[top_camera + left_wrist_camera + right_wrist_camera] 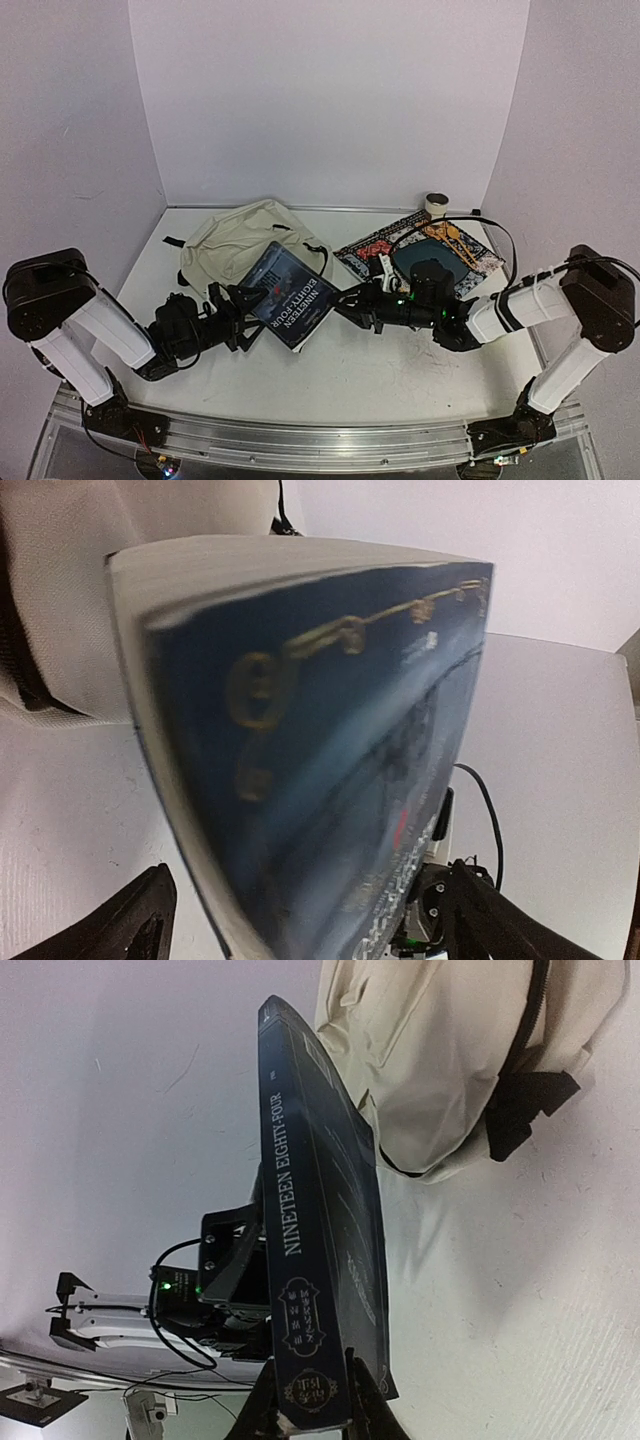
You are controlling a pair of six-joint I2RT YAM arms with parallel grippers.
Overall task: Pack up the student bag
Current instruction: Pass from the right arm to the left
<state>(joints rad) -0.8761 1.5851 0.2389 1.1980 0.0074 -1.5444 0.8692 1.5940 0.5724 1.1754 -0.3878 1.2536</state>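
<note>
The right claw [348, 298] is clamped on one end of the dark blue book [292, 295], the left claw [243, 312] gapes wide astride its opposite edge without gripping, and the student bag [235, 240] lies on the counter [380, 370] just behind them, back-left.

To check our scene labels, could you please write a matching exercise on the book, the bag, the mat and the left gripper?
1. book
2. student bag
3. patterned mat
4. left gripper

A. cream, back left
B. jaws open
C. dark blue, clamped by the right gripper
D. colourful, back right

Pairs: 1-C, 2-A, 3-D, 4-B.
</note>
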